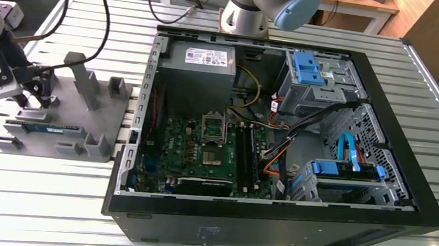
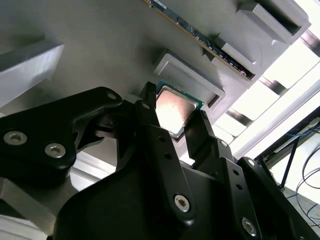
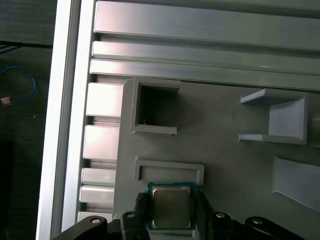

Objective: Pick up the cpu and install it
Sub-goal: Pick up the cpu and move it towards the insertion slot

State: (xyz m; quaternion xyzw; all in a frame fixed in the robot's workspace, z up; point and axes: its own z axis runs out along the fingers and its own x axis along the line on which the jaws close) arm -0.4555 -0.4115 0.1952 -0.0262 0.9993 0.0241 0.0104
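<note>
The cpu (image 3: pixel 171 210), a small square chip with a silvery top and green rim, sits between my gripper's (image 3: pixel 171 199) two black fingers, just beside a low U-shaped rim of the grey holder (image 3: pixel 225 150). In the second wrist view the fingers (image 2: pixel 150 117) press against opposite edges of the cpu (image 2: pixel 172 110). I cannot tell whether the chip is lifted off the holder. In the exterior view my gripper (image 1: pixel 37 98) hangs over the holder's (image 1: pixel 86 118) far left part. The motherboard socket (image 1: pixel 214 128) lies in the computer case, its metal frame raised.
A long memory stick (image 1: pixel 47 127) stands on the holder near its front. Upright grey posts (image 1: pixel 82 80) rise from the holder beside my gripper. The black computer case (image 1: pixel 275 215) lies to the exterior view's right on the slatted metal table (image 1: pixel 41 203). Another arm's base (image 1: pixel 248 13) stands behind the case.
</note>
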